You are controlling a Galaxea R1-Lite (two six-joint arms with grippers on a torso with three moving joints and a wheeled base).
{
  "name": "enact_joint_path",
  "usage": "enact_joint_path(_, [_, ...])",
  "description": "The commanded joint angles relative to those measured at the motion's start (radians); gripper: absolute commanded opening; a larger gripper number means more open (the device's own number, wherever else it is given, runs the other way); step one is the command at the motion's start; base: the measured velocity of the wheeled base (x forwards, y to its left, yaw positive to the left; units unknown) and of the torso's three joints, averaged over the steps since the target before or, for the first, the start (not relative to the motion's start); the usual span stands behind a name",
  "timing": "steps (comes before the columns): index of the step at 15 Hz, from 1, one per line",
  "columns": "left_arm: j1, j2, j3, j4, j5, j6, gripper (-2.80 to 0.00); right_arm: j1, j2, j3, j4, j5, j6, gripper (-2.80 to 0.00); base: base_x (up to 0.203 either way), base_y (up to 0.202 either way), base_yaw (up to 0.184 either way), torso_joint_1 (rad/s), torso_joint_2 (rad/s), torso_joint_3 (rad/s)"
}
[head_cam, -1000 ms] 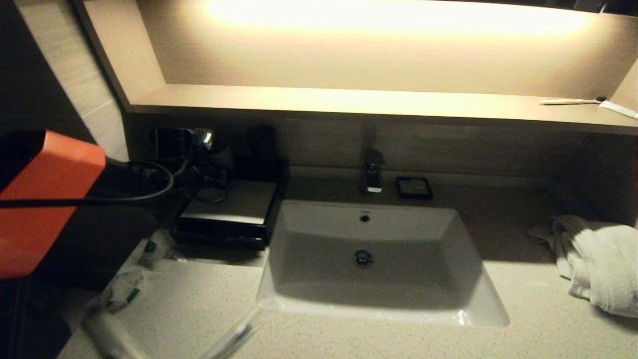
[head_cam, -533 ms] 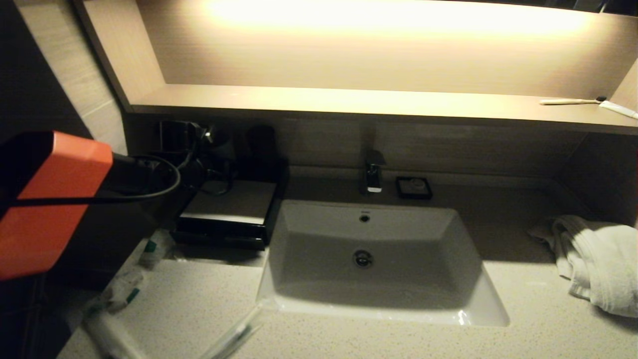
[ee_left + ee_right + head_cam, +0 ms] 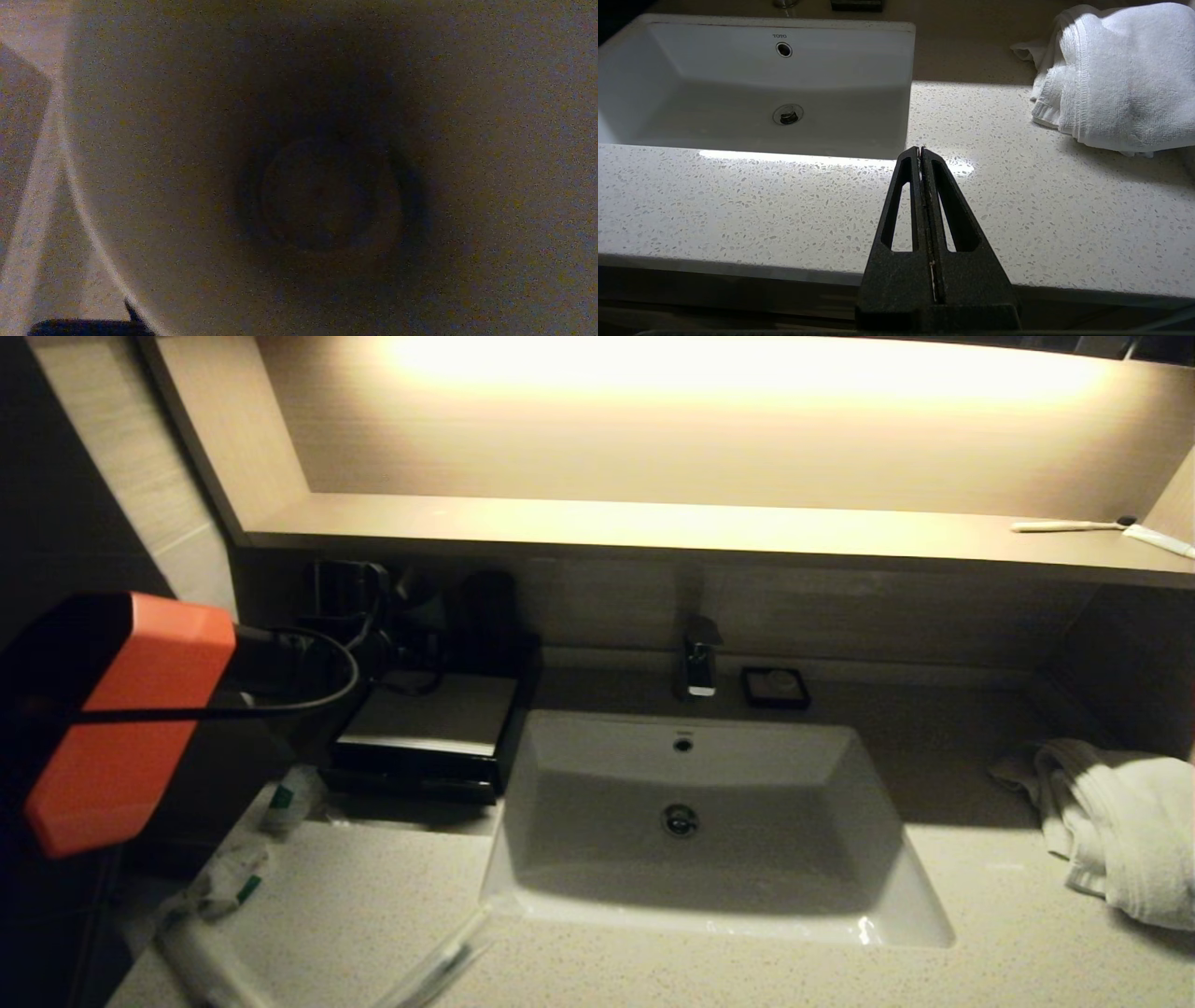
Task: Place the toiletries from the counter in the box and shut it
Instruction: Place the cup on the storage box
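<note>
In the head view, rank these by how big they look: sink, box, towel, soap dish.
Largest to smallest, head view:
1. sink
2. towel, partly cut off at the picture's edge, so it may be bigger
3. box, partly behind the left arm
4. soap dish, farthest back, so it may look smaller than it is

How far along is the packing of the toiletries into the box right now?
Nothing looks packed: the toiletries lie on the counter, and the box has its drawer slightly out. The left gripper is above the box's back; a round, cup-like thing is held. Packing and closing remain.

left arm (image 3: 131, 719) reaching forward | right gripper (image 3: 920, 151) parked, jaws closed
</note>
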Motion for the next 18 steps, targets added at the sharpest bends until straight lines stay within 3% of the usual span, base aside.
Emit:
enact_joint_path(1, [-0.001, 0.018, -0.027, 0.002, 0.000, 0.001, -2.80, 0.000, 0.000, 0.000, 0.000, 0.001, 0.000, -2.80, 0.000, 0.000, 0.000, 0.000, 0.00, 0.000])
enact_joint_path(9, [-0.002, 0.085, -0.160, 0.040, 0.027, -0.012, -2.80, 0.000, 0.000, 0.000, 0.000, 0.001, 0.000, -2.80, 0.000, 0.000, 0.000, 0.000, 0.00, 0.000])
enact_joint_path(18, [-0.008, 0.100, -0.166, 0.032, 0.025, -0.012, -2.80, -0.001, 0.000, 0.000, 0.000, 0.001, 0.000, -2.80, 0.000, 0.000, 0.000, 0.000, 0.00, 0.000])
